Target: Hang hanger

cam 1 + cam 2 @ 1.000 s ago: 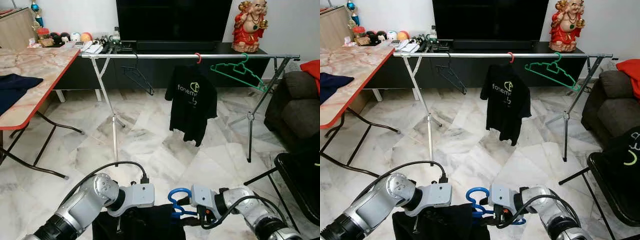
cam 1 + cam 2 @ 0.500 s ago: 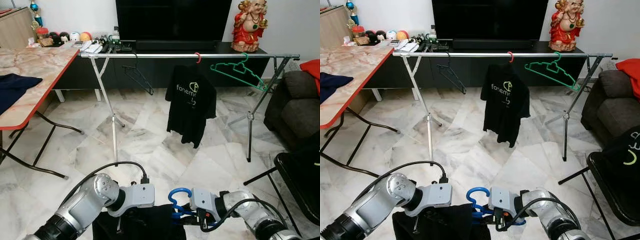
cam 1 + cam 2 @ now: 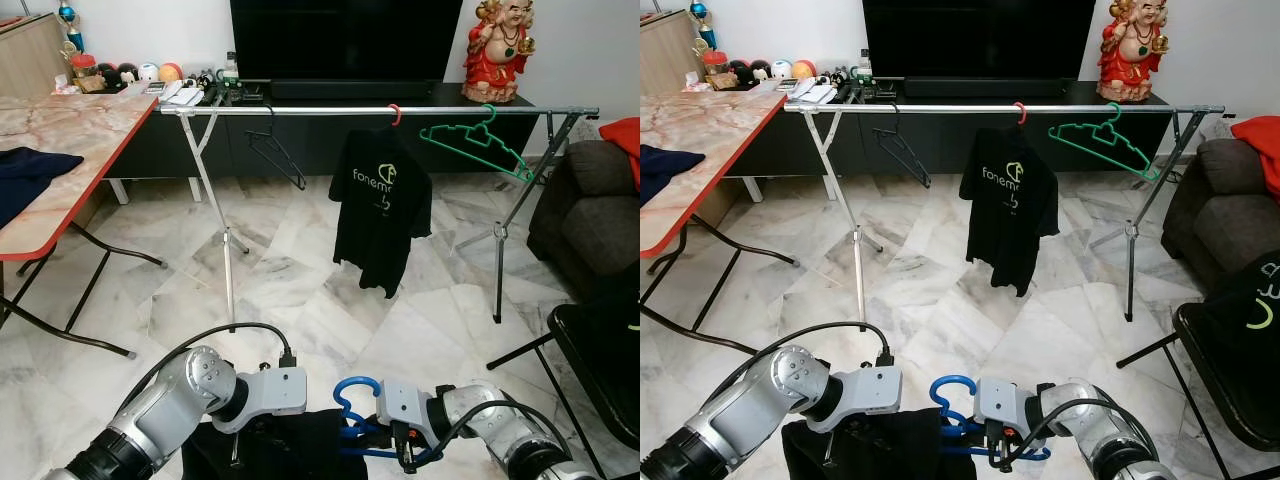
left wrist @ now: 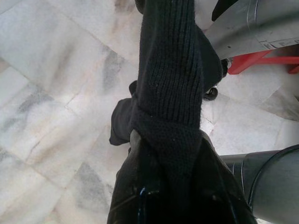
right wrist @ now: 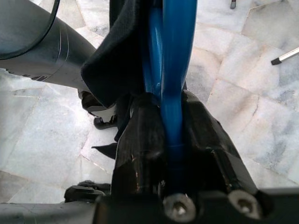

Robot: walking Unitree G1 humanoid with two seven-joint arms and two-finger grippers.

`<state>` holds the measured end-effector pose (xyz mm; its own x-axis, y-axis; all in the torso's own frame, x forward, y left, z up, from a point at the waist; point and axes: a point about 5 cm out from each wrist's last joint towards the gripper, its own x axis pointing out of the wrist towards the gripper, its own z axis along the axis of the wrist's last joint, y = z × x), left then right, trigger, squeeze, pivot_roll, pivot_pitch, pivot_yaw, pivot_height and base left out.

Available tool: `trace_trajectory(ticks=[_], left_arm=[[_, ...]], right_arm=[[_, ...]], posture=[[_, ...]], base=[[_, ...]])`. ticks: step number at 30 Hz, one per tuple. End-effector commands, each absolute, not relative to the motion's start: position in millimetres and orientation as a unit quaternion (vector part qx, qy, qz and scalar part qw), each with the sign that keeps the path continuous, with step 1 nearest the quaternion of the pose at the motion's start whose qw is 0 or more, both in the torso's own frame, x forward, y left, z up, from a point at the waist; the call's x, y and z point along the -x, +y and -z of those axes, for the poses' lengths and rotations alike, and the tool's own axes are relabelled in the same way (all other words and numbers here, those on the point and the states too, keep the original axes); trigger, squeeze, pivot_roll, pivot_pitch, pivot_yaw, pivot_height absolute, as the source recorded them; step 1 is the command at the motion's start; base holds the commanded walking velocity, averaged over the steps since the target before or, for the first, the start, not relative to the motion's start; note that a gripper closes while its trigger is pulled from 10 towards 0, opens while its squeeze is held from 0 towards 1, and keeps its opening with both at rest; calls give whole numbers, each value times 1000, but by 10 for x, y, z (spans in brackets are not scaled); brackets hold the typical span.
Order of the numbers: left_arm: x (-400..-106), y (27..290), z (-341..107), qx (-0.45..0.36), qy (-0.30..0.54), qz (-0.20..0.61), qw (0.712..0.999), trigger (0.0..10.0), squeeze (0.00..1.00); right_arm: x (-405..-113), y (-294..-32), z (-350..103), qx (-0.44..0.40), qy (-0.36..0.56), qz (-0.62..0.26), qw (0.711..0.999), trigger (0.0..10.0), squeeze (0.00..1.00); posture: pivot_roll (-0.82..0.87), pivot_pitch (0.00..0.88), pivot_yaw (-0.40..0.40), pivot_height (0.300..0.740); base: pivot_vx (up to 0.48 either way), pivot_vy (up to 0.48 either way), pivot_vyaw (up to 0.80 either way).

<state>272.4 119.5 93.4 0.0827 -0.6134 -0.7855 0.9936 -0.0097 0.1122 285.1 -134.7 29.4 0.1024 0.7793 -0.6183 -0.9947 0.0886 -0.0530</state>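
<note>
From the head views: blue hanger [image 3: 352, 400] low and close in front, hook curling upward, pinched at the neck by the right gripper [image 3: 992, 440]; black garment [image 3: 270, 450] draped from it, gathered on the other side by the left gripper [image 3: 236, 452]; drying rack rail [image 3: 330, 111] well apart across the marble floor [image 3: 300, 270], already carrying a black wire hanger [image 3: 278, 150], a black printed T-shirt [image 3: 382, 205] on a red hook, and a green hanger [image 3: 478, 140]; free rail between the wire hanger and the T-shirt. From the left wrist view: black fingers [image 4: 140, 196] clamped narrow on a ribbed knit fold [image 4: 170, 88]; soft, limp, likely to sag and slide. From the right wrist view: fingers [image 5: 145, 140] closed tight round the blue plastic bar [image 5: 177, 70]; probably stiff, light, smooth, so prone to twisting in the grip; best held just below the hook, as here, leaving the hook clear for the rail.
</note>
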Motion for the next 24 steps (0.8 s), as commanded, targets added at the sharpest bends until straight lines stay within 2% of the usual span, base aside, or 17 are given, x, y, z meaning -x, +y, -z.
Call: trace_trajectory(ticks=[1,15,16,17,24], left_arm=[[-2760,1104,-1071,-354,236,630,650,10000,0],[-2804,1129,-1130,-347,212,632,659,10000,0],[-2805,1121,-1145,-341,209,634,662,10000,729],[-2810,1109,-1174,-328,204,635,669,10000,1000],[-2827,1119,-1194,-318,200,636,674,10000,1000]], right_arm=[[-2834,-1349,-253,231,231,-619,714,0,0],[-2835,-1378,-250,230,229,-611,722,0,0],[-2834,-1380,-249,230,229,-610,723,0,0],[-2834,-1384,-247,230,229,-609,724,0,0],[-2824,-1387,-242,226,227,-609,726,0,0]], posture=[[105,50,-57,740],[102,49,-50,740],[102,52,-50,740],[101,54,-50,740],[99,61,-47,740]], base=[[0,0,0],[0,0,0],[0,0,0],[0,0,0],[0,0,0]])
